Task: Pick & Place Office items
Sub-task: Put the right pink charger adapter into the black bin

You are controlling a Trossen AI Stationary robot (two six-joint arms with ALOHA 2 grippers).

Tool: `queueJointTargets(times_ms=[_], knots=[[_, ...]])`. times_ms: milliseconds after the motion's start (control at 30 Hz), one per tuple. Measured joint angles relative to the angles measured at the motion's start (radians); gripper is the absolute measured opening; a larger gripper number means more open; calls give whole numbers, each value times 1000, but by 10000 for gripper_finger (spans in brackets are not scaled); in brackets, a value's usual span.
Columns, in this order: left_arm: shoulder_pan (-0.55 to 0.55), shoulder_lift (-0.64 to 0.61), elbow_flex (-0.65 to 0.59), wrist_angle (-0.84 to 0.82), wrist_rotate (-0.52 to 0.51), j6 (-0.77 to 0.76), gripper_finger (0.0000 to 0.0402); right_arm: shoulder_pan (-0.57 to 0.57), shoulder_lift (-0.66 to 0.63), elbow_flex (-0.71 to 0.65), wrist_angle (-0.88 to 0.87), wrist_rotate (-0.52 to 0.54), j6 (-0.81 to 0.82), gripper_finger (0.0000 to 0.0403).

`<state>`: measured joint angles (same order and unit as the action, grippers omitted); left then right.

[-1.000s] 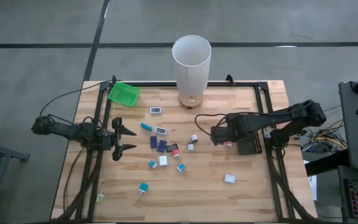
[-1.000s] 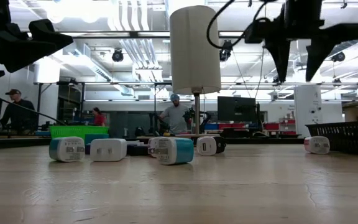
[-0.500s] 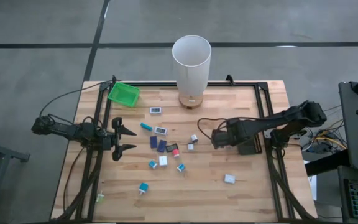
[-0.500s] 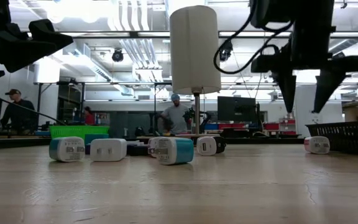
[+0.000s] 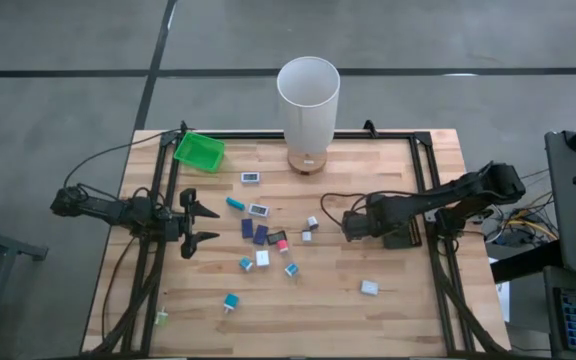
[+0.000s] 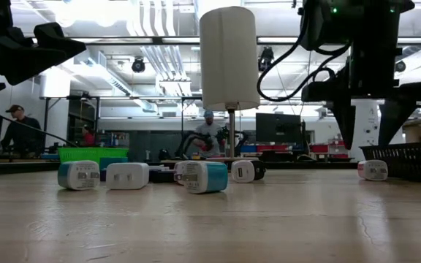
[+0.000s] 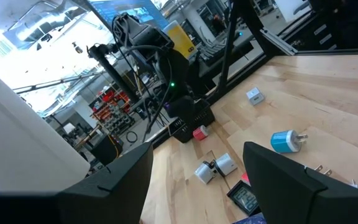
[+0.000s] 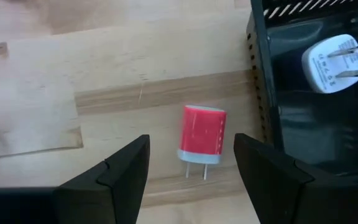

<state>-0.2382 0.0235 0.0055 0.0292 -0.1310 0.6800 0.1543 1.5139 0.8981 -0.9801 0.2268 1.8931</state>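
Observation:
Small office items lie scattered over the middle of the wooden table: dark blue, teal, white and grey pieces. A red charger plug lies flat on the wood beside the black tray, prongs toward the camera. My right gripper points down above it and is open, one finger on either side of the plug and clear of it; in the low view its tips hang a little above the table. My left gripper waits open at the table's left side, pointing level.
A white plug lies inside the black tray at the right. A tall white cylinder stands at the far middle and a green tray at the far left. A white block lies near the front right.
My right gripper has come down toward the table beside the black tray and rolled a little; its fingers have stayed apart. Nothing on the table has moved.

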Motion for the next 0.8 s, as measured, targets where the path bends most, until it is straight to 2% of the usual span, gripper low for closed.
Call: queueJointTargets(times_ms=[333,800], knots=[[0,0,0,0,0,0,257,-2,0,-83,109,-23,0,233],[0,0,0,0,0,0,257,-24,54,-121,142,-23,-1,228]])
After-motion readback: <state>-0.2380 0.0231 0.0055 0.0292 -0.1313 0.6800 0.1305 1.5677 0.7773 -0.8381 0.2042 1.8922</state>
